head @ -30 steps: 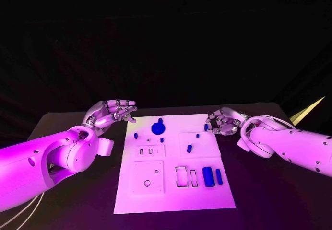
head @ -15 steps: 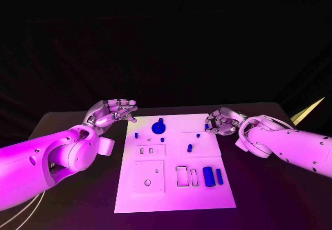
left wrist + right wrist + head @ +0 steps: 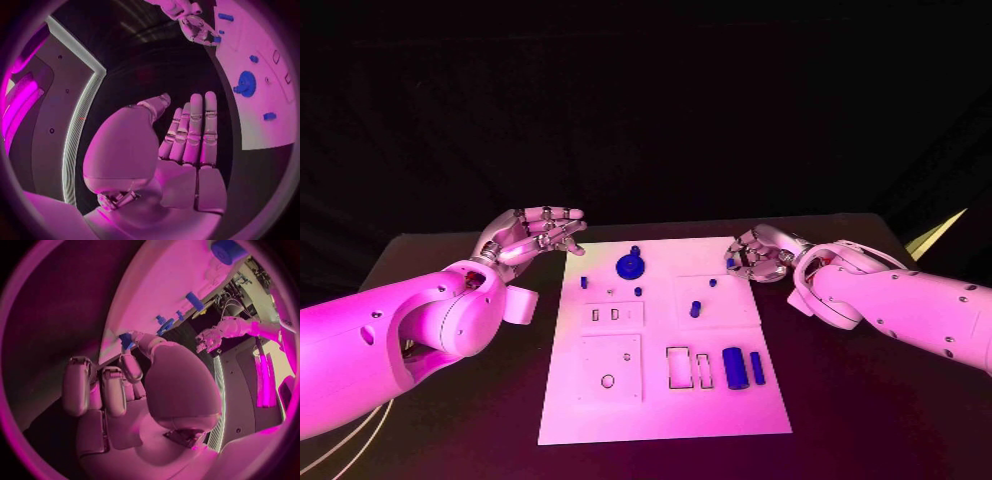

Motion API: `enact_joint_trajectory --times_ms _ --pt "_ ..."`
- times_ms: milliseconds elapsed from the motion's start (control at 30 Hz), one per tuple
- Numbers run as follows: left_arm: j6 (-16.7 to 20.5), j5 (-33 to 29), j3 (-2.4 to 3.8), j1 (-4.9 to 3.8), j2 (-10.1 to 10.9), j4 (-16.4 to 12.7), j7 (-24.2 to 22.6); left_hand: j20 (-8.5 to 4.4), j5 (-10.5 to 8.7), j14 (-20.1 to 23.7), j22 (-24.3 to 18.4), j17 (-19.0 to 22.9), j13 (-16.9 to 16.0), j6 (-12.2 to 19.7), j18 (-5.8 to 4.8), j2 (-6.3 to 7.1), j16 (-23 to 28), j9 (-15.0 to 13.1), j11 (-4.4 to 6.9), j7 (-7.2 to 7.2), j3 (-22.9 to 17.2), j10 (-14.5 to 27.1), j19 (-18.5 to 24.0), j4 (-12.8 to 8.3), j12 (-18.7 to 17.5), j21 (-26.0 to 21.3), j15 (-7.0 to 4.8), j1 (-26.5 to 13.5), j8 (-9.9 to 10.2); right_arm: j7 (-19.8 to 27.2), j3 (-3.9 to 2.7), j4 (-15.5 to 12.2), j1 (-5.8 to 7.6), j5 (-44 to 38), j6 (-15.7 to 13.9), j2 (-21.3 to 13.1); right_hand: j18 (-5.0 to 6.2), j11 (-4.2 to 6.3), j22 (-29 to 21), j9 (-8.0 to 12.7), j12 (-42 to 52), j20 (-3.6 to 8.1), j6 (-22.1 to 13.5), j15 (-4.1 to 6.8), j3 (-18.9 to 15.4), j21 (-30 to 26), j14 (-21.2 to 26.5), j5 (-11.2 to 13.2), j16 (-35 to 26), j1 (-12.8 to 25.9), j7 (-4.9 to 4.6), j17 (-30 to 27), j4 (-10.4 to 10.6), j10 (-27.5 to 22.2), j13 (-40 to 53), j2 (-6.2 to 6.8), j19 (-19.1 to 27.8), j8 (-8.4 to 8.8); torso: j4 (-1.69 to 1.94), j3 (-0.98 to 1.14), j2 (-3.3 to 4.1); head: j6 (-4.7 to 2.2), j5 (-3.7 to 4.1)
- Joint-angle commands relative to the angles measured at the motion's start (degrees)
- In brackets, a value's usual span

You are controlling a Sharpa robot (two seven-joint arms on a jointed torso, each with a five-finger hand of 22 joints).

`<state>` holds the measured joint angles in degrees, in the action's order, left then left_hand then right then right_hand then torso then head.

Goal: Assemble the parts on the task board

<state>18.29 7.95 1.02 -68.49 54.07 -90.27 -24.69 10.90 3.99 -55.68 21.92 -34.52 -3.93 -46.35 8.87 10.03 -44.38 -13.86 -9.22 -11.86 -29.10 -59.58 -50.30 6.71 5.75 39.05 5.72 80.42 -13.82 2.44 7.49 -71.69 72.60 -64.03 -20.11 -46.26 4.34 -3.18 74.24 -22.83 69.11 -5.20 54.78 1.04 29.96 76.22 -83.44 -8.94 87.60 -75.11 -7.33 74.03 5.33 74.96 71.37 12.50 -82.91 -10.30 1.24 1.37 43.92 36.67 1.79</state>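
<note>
The right hand (image 3: 764, 254) sits at the far right edge of the white board (image 3: 661, 410), and a small blue piece (image 3: 730, 264) shows right at its fingers. From the right wrist view that blue piece (image 3: 125, 340) sits between the thumb and a finger at the board's edge, still closing on it, so I take it as not yet held, the other fingers curled loosely. The left hand (image 3: 531, 236) hangs over the dark surface (image 3: 862, 400) just off the board's far left corner, fingers straight and a little apart, holding nothing. The step looks like a pick-up of that edge piece. Next, I'd guess, it must be carried inward and lined up with a free slot, perhaps near the round blue part (image 3: 630, 267), without twisting in the pinch.
</note>
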Motion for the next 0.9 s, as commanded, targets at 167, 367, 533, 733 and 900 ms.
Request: enact_joint_trajectory --times_ms 167,367,533,733,900 --pt "-0.14 -0.03 0.04 -0.04 0.0 -0.15 -0.06 -0.02 0.27 0.68 0.88 -0.4 -1.06 0.54 1.37 -0.54 -1.23 -0.86 -0.23 -1.22 -0.26 0.46 0.84 -0.04 -0.34 0.94 -0.25 -1.26 0.75 0.08 0.02 0.19 -0.1 -0.29 0.1 0.22 -1.24 0.72 6.48 -0.34 1.04 0.47 1.38 0.46 0.77 1.37 -5.87 1.16 0.85 -0.38 0.21 13.39 -1.07 1.04 1.02 -1.88 -0.65 -1.28 0.01 0.04 0.02 0.06 -0.01" --pt "-0.13 -0.03 0.04 -0.04 0.07 -0.16 -0.02 -0.02 0.27 0.68 0.88 -0.4 -1.06 0.54 1.37 -0.54 -1.23 -0.86 -0.23 -1.22 -0.26 0.46 0.84 -0.04 -0.34 0.94 -0.25 -1.26 0.75 0.15 0.02 0.32 -0.11 -0.34 -0.32 0.23 -1.24 0.81 6.49 -0.43 1.08 0.56 1.65 0.54 0.86 1.35 -5.86 1.3 0.83 -0.36 0.32 13.36 -1.14 1.1 1.07 -2.07 -0.66 -1.54 -0.02 0.04 0.0 0.06 -0.02" --pt "-0.16 -0.03 0.04 -0.04 0.11 -0.2 0.02 -0.02 0.27 0.68 0.88 -0.4 -1.06 0.54 1.37 -0.54 -1.23 -0.86 -0.23 -1.22 -0.26 0.46 0.84 -0.04 -0.34 0.94 -0.25 -1.26 0.75 0.61 0.02 0.22 -0.11 -0.36 -1.89 0.22 -1.37 1.16 6.93 -0.77 1.33 0.84 2.5 0.83 1.26 1.85 -5.85 1.24 0.78 -0.45 0.71 13.3 -1.42 1.43 1.33 -2.89 -0.96 -2.5 -0.02 0.05 0.01 0.07 -0.03" --pt "-0.16 -0.03 0.04 -0.04 0.14 -0.22 0.03 -0.02 0.27 0.68 0.88 -0.4 -1.06 0.54 1.37 -0.54 -1.23 -0.86 -0.23 -1.22 -0.26 0.46 0.84 -0.04 -0.34 0.94 -0.25 -1.26 0.75 1.14 0.02 -0.06 -0.12 -1.1 -4.3 0.23 -1.53 1.44 7.47 -1.29 1.27 1.16 2.85 1.09 2.22 2.42 -5.88 3.19 0.82 -0.51 0.98 13.41 -1.89 1.76 1.38 -4.43 -1.33 -3.81 0.02 0.08 0.02 0.07 0.03" --pt "-0.18 -0.03 0.03 -0.04 0.14 -0.2 0.02 -0.02 0.27 0.68 0.88 -0.4 -1.06 0.54 1.37 -0.54 -1.23 -0.86 -0.23 -1.22 -0.26 0.46 0.84 -0.04 -0.34 0.94 -0.25 -1.26 0.75 1.61 0.01 -0.78 -0.12 -2.3 -6.31 0.24 -1.6 1.46 7.73 -1.47 0.99 1.21 2.93 1.12 2.73 2.71 -5.92 3.76 0.89 -0.41 0.98 13.53 -1.99 1.71 1.19 -4.93 -1.5 -4.29 -0.02 0.1 -0.02 0.16 -0.09"
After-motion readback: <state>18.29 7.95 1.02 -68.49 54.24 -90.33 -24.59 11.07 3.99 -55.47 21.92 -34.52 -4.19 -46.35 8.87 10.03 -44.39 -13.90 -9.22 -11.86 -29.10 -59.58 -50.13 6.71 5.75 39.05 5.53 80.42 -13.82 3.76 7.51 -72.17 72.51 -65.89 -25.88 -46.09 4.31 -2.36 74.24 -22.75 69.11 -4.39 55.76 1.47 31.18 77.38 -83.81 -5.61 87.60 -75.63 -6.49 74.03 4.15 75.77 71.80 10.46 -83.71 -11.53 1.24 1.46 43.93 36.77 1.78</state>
